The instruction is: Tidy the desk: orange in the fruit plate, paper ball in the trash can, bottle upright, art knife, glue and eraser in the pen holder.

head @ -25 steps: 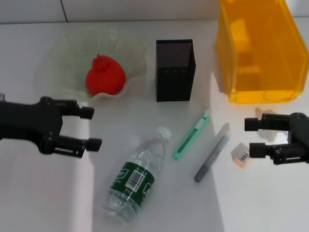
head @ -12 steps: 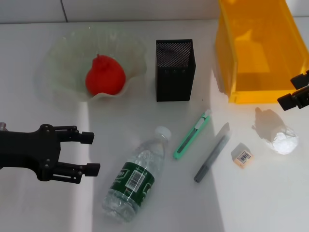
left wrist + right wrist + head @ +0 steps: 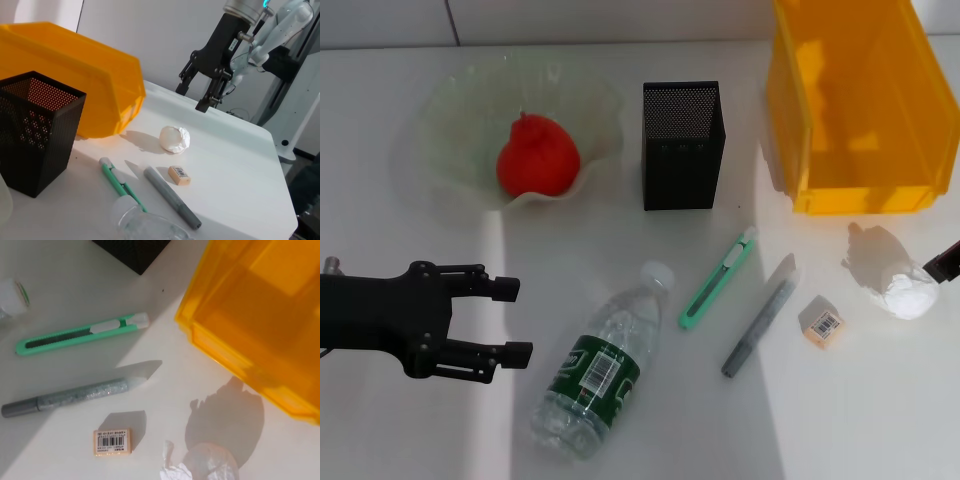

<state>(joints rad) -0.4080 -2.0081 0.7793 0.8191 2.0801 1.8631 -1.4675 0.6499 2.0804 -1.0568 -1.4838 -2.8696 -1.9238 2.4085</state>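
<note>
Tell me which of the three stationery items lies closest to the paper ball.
The eraser, the small barcoded block just beside the paper ball. The grey glue pen lies farther off, and the green art knife farther still, toward the bottle.

Count on the desk, one of each: 1 orange (image 3: pixel 537 156) in 1 fruit plate (image 3: pixel 445 130), 1 black mesh pen holder (image 3: pixel 682 145), 1 yellow bin (image 3: pixel 855 100), 1 bottle (image 3: pixel 605 360) lying down, 1 green art knife (image 3: pixel 718 278), 1 grey glue pen (image 3: pixel 758 316), 1 eraser (image 3: pixel 821 322), 1 paper ball (image 3: pixel 895 285). 9 items total. Grippers: 2, left gripper (image 3: pixel 513 320) and right gripper (image 3: pixel 192 95).
</note>
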